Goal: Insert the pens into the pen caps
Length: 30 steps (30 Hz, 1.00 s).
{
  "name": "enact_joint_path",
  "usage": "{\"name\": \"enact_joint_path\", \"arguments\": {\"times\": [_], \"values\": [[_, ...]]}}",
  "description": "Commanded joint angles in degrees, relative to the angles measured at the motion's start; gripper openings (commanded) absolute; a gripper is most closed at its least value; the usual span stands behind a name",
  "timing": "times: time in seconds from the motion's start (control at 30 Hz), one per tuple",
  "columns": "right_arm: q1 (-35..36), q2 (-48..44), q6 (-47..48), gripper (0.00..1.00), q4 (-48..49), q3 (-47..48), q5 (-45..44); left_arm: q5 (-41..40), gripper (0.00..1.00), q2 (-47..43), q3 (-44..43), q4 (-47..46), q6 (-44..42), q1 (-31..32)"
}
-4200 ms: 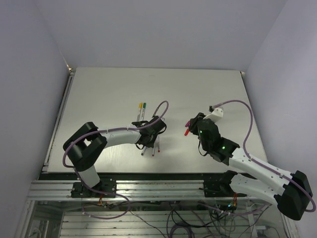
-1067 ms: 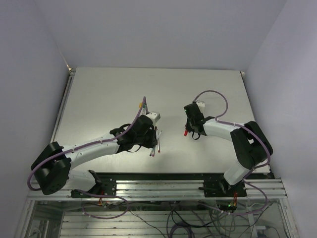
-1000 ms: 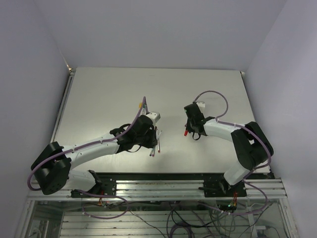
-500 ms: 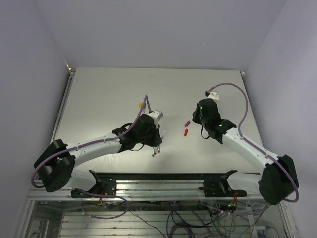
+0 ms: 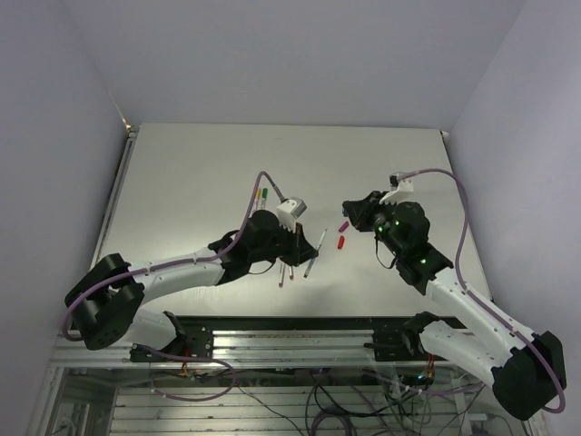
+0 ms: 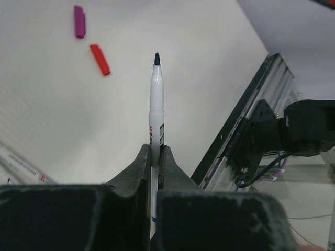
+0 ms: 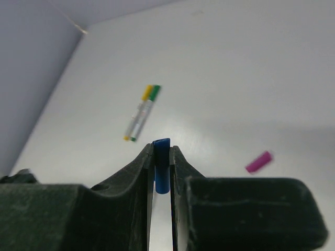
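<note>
My left gripper point(image 6: 155, 152) is shut on a whitish pen point(image 6: 156, 107) with a dark blue tip, held above the table; the pen shows in the top view point(image 5: 313, 252) pointing toward the right arm. My right gripper point(image 7: 162, 152) is shut on the blue cap point(image 7: 162, 166); in the top view this gripper point(image 5: 350, 212) is lifted right of the purple cap point(image 5: 344, 225) and red cap point(image 5: 340, 242). The purple cap point(image 6: 79, 21) and red cap point(image 6: 99, 52) lie on the table. The yellow- and green-capped pens point(image 7: 140, 112) lie together at the back point(image 5: 260, 199).
Two uncapped pens point(image 5: 286, 272) lie on the table under the left arm; part of one shows in the left wrist view point(image 6: 21, 163). The table's near edge and metal rail point(image 5: 290, 322) run in front of the arm bases.
My left gripper has lifted the blue-tipped pen off the table and turned it toward the right arm. My right gripper has moved back from the loose caps, now raised and turned toward the left.
</note>
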<state>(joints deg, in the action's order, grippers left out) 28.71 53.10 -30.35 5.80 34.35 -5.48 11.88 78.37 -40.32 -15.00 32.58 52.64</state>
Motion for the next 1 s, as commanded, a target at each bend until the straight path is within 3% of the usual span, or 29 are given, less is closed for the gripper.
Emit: {"name": "enact_joint_path", "arguments": {"times": [0.0, 0.4, 0.97], "values": [[-0.19, -3.12, -3.73, 0.00, 13.29, -3.43, 7.01, 1.75, 0.07, -1.33, 0.59, -10.40, 0.90, 0.93], [-0.17, -5.45, -11.89, 0.00, 31.17, -10.68, 9.87, -0.04, 0.07, -1.40, 2.33, -20.31, 2.60, 1.68], [-0.16, -5.51, -12.47, 0.00, 35.24, -13.17, 9.78, -0.05, 0.07, -1.92, 2.17, -22.70, 3.43, 1.81]]}}
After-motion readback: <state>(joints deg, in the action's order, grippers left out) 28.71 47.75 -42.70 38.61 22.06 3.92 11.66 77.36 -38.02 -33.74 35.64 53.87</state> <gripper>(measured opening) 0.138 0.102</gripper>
